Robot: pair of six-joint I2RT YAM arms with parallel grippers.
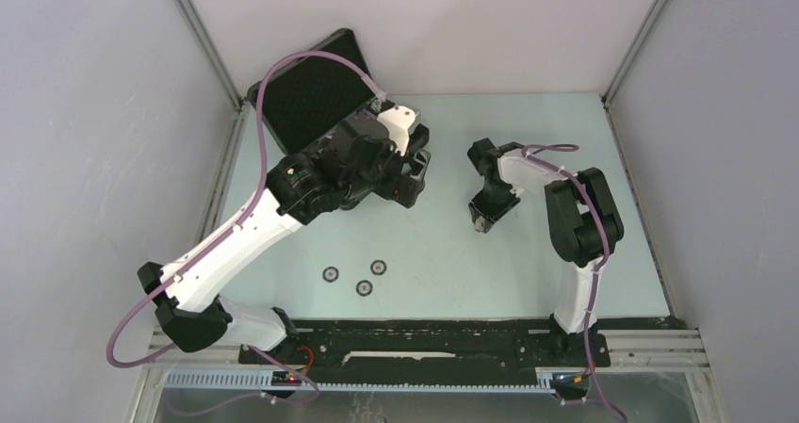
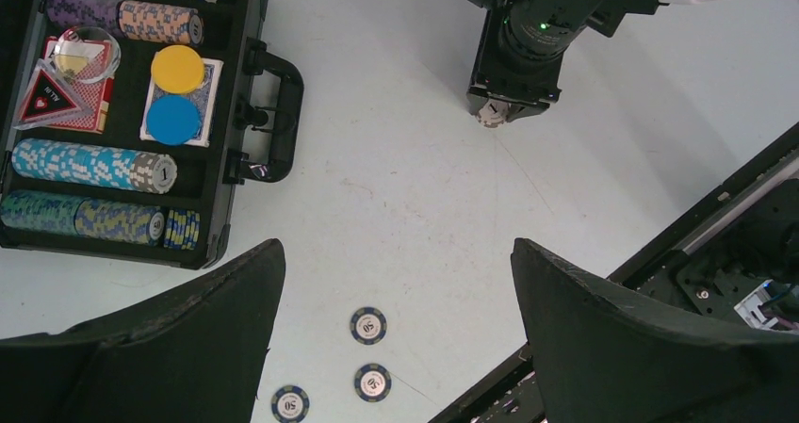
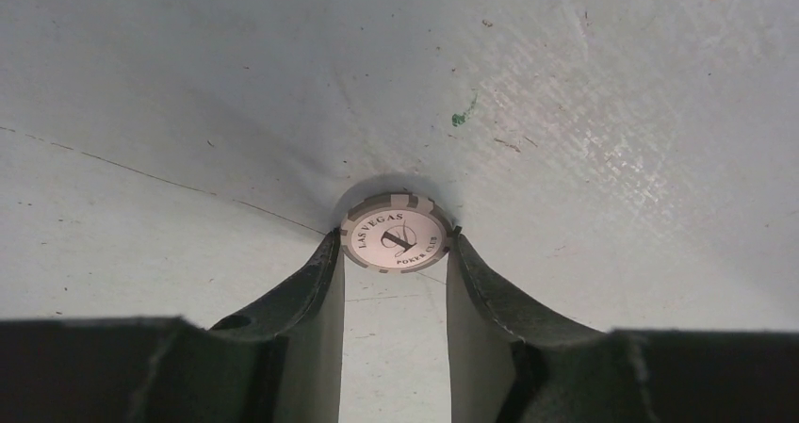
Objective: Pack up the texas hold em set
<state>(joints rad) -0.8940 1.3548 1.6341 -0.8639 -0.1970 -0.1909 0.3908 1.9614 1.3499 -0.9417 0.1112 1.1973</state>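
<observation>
Step in hand: pickup of one stray grey chip [image 3: 396, 232] from the table [image 3: 612, 112], well to the right of the briefcase [image 2: 229, 159]. Judged somewhere in the middle of the packing, with most pieces already stowed.

At the right gripper [image 3: 394, 244]: narrowed onto the grey chip, one fingertip against each side of the rim. Lifted or lying flat, not to be told.

At the left gripper [image 2: 396, 253]: spread wide, holding nothing, poised above the table between the briefcase and the loose chips.

Briefcase: open at the far left, lid [image 1: 316, 89] propped up behind, handle [image 2: 285, 112] towards the middle of the table. Inside: patterned chip rows [image 2: 94, 164], blue-backed card deck [image 2: 209, 103] under a yellow disc [image 2: 178, 69] and a blue disc [image 2: 173, 120].

Next move, as judged: calls for a firm pinch, a straight lift, a carry leftwards, then a release edge-on into a row with room. Likeliest slot: beside the grey chips [image 2: 181, 229] at the end of the light-blue row.

Also around: three dark chips [image 2: 368, 325] on the table near the arm bases, apart from one another, not yet packed.

In the way: left arm [image 1: 245, 235] stretched over the briefcase, across the likely path. Further risk: thin chip, smooth rim, apt to flip out of the pinch.
</observation>
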